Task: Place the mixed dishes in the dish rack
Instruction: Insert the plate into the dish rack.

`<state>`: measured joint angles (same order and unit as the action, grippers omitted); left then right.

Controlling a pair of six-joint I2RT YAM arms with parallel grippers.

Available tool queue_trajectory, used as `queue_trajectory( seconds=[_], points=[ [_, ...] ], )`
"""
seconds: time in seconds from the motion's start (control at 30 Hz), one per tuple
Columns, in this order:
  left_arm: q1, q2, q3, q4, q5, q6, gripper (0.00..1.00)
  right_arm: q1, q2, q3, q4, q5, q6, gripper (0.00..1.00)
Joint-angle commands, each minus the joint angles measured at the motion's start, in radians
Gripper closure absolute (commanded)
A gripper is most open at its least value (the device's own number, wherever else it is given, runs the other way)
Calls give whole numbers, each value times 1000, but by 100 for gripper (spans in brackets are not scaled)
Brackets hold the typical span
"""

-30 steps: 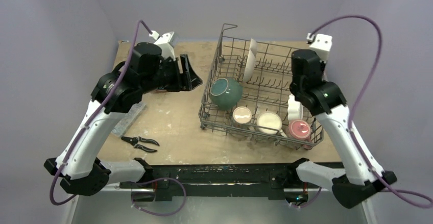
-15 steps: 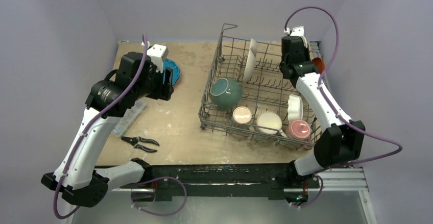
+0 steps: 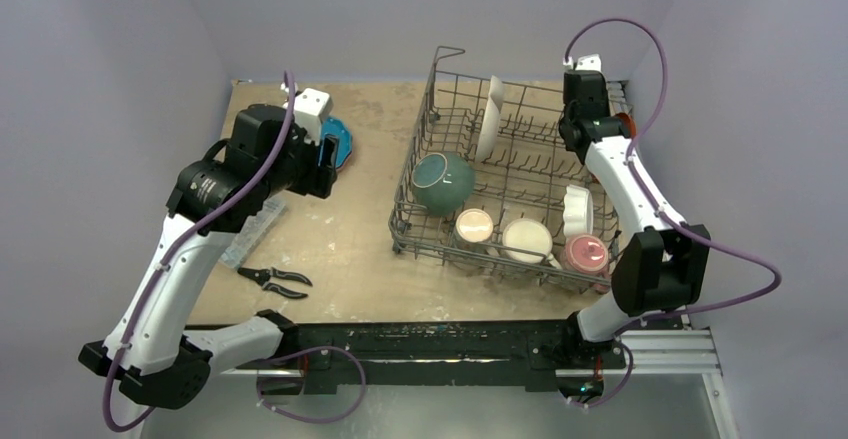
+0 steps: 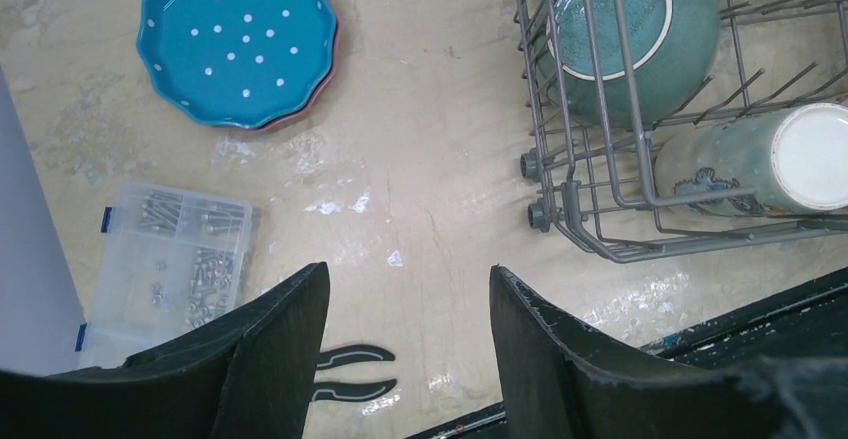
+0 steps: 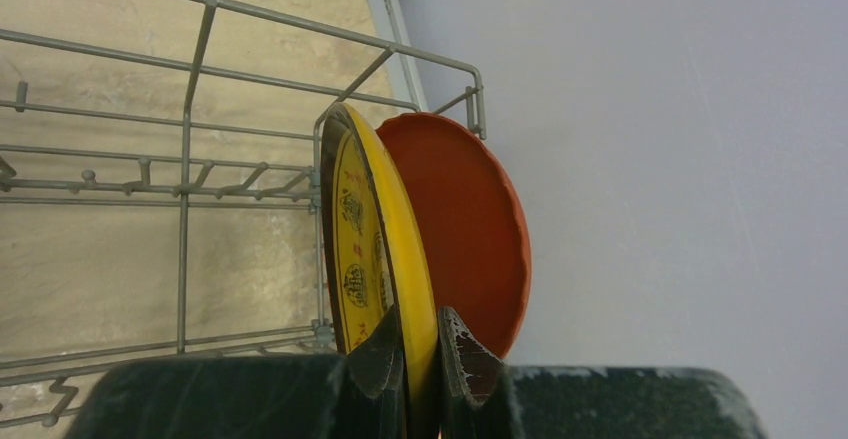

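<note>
Lilac walls are seen closing in a worn tan table [image 3: 350, 239]. From above, the dish rack [image 3: 432, 99] is found on the right half of it, already loaded with a teal bowl [image 3: 443, 181], an upright white plate [image 3: 489, 119] and mugs along the near side. The left gripper [image 3: 325, 164] is held over the left half, just beside a blue dotted plate [image 3: 338, 142]. The right gripper [image 3: 597, 127] is stretched to the rack's far right corner. A clear compartment box [image 3: 252, 231] and pliers [image 3: 275, 279] are left near the left arm's base.

In the left wrist view the fingers [image 4: 290, 349] are spread wide and nothing is held between them. The blue dotted plate [image 4: 238, 41] is seen lying flat, ahead and to the left of the opening, with a pinkish rim showing under it. The rack's near corner [image 4: 560, 209] is off to the right. This arm is judged much the nearer to that plate.

In the right wrist view the fingers [image 5: 385, 344] are closed tight on the rim of a yellow plate [image 5: 385, 229]. It is stood on edge, its face parallel to the fingers, right at the rack's corner wire. An orange plate [image 5: 470, 229] is leaned just behind it, toward the wall. Whether either sits inside the wire cannot be told. The rack's interior lies to the plate's left, so a leftward shift with the plate kept upright is judged to be what seating it between tines calls for.
</note>
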<state>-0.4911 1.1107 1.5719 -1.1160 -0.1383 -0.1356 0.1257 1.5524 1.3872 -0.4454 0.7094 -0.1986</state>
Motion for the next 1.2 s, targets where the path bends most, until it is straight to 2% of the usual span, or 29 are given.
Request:
queue_trajectory(
  seconds=[0.0,0.57,0.73,0.83,0.93,1.07,1.17],
  points=[
    [0,10,5,33,-7,23,42,-24,20,51,46,-37,43,100],
    [0,20,33,-1,-9,23,42,-58,150,74,-2,-92,189,100],
    [0,29,41,-5,-3,18,42,-61,174,88,-27,-105,225,90],
    [0,38,51,-7,3,13,43,-63,177,96,-52,-95,238,80],
    [1,54,65,-8,10,5,43,-62,165,111,-91,-43,248,66],
    [0,77,89,-10,26,-21,43,-61,118,138,-153,40,259,55],
    [1,101,106,-8,34,-57,43,-57,52,179,-203,-54,310,45]
  ],
)
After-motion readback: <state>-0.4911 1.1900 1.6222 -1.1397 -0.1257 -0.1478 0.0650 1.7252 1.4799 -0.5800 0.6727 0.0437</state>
